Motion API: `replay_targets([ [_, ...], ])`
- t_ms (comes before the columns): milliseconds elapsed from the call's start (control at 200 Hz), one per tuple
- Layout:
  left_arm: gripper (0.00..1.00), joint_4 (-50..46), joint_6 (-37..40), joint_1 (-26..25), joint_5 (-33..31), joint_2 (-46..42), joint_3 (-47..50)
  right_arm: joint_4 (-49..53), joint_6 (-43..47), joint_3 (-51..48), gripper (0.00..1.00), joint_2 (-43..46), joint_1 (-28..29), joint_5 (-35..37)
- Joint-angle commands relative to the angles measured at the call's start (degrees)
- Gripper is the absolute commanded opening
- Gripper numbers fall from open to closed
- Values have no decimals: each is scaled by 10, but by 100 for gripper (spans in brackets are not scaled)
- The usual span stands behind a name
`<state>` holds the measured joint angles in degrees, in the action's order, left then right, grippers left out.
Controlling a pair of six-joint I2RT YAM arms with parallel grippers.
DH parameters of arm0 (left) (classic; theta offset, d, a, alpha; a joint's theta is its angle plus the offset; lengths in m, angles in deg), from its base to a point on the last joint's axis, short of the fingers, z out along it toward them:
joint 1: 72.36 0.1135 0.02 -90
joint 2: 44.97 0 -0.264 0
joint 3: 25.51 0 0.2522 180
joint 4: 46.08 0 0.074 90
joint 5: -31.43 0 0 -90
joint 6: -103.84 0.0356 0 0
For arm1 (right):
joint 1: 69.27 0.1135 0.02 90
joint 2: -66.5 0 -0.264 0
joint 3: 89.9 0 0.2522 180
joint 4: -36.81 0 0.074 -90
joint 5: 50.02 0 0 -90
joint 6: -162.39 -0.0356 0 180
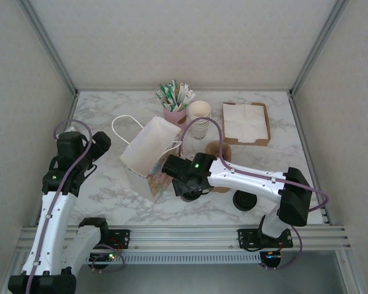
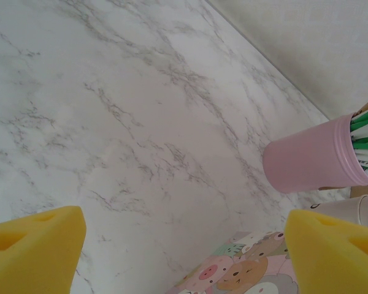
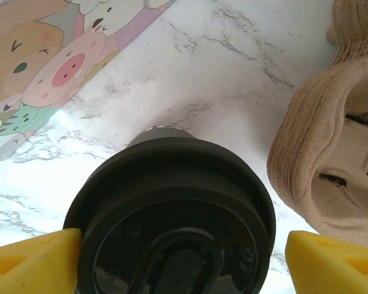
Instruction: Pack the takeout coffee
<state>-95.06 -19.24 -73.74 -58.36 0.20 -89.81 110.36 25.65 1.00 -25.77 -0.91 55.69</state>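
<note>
Right wrist view: the coffee [image 3: 172, 214], seen from above as a round black lid, sits on the marble table [image 3: 233, 79] at lower centre of frame, btwn the yellow pads of the right claw [image 3: 184, 266]. That claw is spread wide, not clenched: the pad at lower left touches the lid's edge, the other is just off it. A cartoon-print bag [image 3: 43, 61] fills the upper left and a brown cardboard cup tray [image 3: 331, 141] is at right. Top view: the right arm reaches to frame centre, w/ the bag just beside its claw. The left claw [image 1: 101, 144] is at frame left, apart from the bag, also spread w/ nothing in it. Judged progress: early. The coffee isn't gripped or in the bag yet; closing, lifting and bagging remain.
</note>
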Motion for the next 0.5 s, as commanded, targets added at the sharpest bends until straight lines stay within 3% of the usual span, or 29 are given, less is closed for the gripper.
replay_targets([
  [0,84,-7,-6,6,5,1,-4,10,-8,16,87,4,4,17],
  [75,84,-6,-7,5,6,1,-4,10,-8,15,85,4,3,17],
  [210,84,-7,-7,6,6,1,-4,12,-11,17,66,2,3,22],
  [380,84,-7,-7,6,6,1,-4,17,-11,21,79,2,4,21],
  [491,85,-7,-7,5,6,1,-4,16,-11,22,83,6,4,21],
])
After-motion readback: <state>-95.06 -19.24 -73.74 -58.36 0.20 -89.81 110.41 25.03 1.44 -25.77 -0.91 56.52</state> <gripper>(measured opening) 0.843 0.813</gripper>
